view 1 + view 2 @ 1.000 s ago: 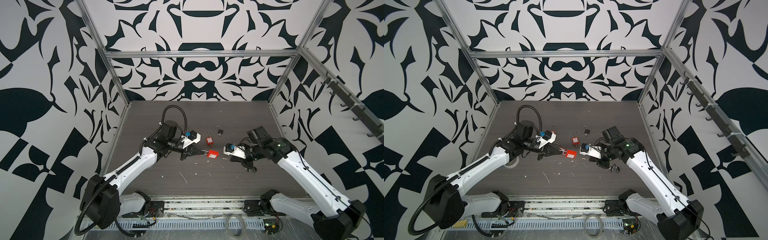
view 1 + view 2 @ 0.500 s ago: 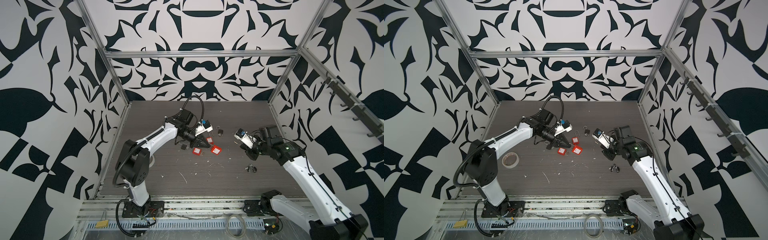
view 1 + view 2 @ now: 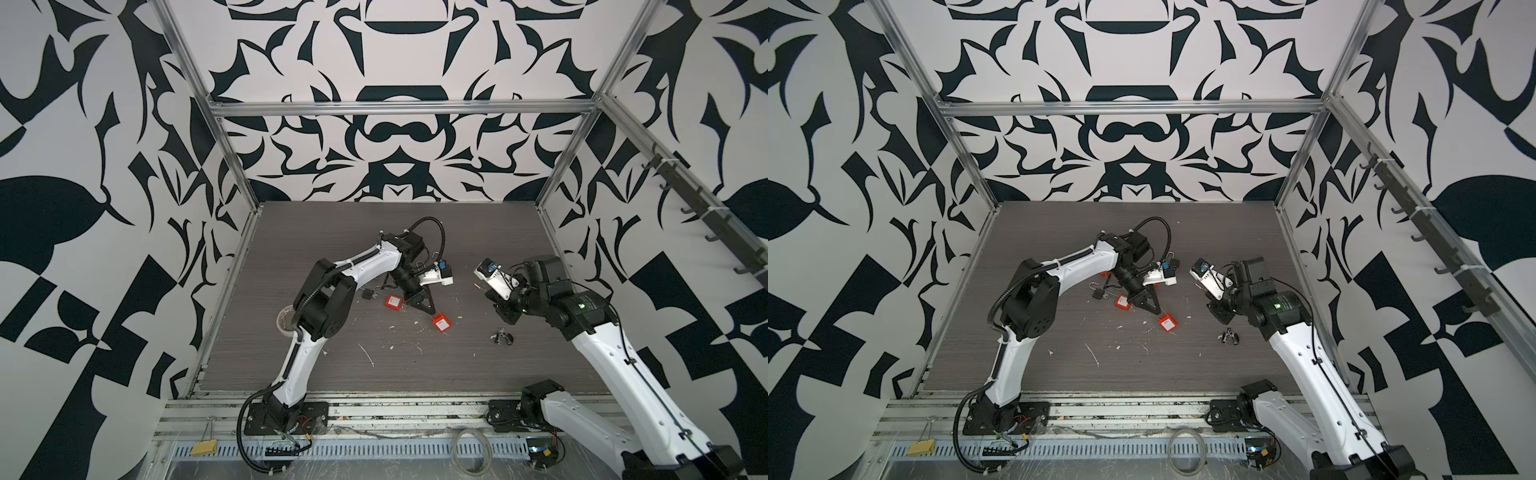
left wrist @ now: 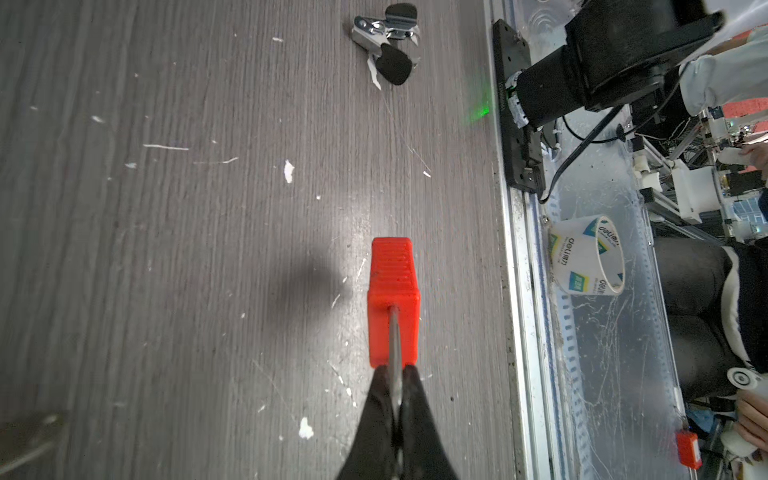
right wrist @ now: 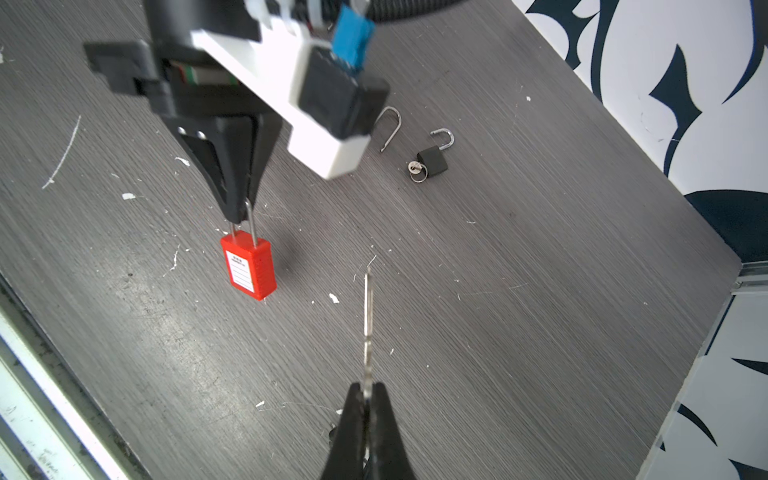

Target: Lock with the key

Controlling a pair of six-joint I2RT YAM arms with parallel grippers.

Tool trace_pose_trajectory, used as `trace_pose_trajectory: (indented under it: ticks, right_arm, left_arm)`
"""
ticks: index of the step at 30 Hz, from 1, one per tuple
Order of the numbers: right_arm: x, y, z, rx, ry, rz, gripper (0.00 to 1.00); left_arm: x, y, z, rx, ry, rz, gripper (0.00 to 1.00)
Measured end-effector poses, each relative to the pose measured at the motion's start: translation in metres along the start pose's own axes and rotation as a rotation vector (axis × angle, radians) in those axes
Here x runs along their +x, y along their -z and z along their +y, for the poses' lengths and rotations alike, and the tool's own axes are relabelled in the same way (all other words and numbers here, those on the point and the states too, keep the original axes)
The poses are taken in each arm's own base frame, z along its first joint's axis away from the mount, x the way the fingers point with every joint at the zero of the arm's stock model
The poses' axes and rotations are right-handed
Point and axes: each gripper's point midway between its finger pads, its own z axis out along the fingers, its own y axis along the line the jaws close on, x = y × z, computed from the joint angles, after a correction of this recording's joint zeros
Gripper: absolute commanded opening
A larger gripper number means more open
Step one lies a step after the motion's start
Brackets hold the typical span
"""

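Near centre: the left end effector (image 4: 397, 386), closed on the shackle (image 5: 252, 224), hangs the red padlock (image 4: 392, 299) above the counter (image 4: 187, 249). Farther right: the right end effector (image 5: 365, 390) pinches the key (image 5: 367, 316), well apart from the lock. Advised: square the key to the padlock's free end, steady it, insert straight, then turn.

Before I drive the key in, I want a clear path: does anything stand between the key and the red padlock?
Nothing visible does. The right gripper holds the key, the left gripper holds the red padlock by its shackle, and only open space above the table lies between them.
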Motion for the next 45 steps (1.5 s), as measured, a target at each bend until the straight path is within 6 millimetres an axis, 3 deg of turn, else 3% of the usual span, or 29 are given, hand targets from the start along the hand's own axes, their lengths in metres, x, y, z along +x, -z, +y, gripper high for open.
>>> trace_pose_trajectory:
  ticks: [7, 17, 22, 28, 35, 40, 45]
  right_arm:
    - [0.018, -0.010, 0.007, -0.019, -0.039, 0.036, 0.00]
    - [0.019, -0.008, -0.006, 0.094, -0.067, -0.013, 0.00]
    - [0.017, -0.004, -0.014, 0.151, -0.069, -0.043, 0.00]
    - [0.018, -0.006, -0.015, 0.156, -0.094, -0.050, 0.00]
    - [0.014, -0.004, -0.012, 0.129, -0.245, -0.069, 0.00]
    - [0.002, -0.005, -0.015, 0.107, -0.442, -0.064, 0.00]
    - [0.005, -0.019, -0.005, 0.072, -0.593, -0.009, 0.00]
  left_arm:
    - [-0.002, -0.018, 0.013, 0.025, 0.007, 0.079, 0.00]
    - [-0.012, -0.023, 0.028, -0.001, -0.009, 0.103, 0.19]
    - [-0.012, -0.029, 0.034, -0.028, -0.007, 0.118, 0.21]
    - [-0.019, -0.039, 0.047, -0.079, -0.022, 0.112, 0.34]
    - [-0.037, -0.039, 0.068, -0.160, -0.046, 0.027, 0.42]
    - [-0.036, -0.011, 0.072, -0.286, -0.059, -0.038, 0.45]
    - [-0.028, 0.061, 0.059, -0.490, -0.040, -0.192, 0.45]
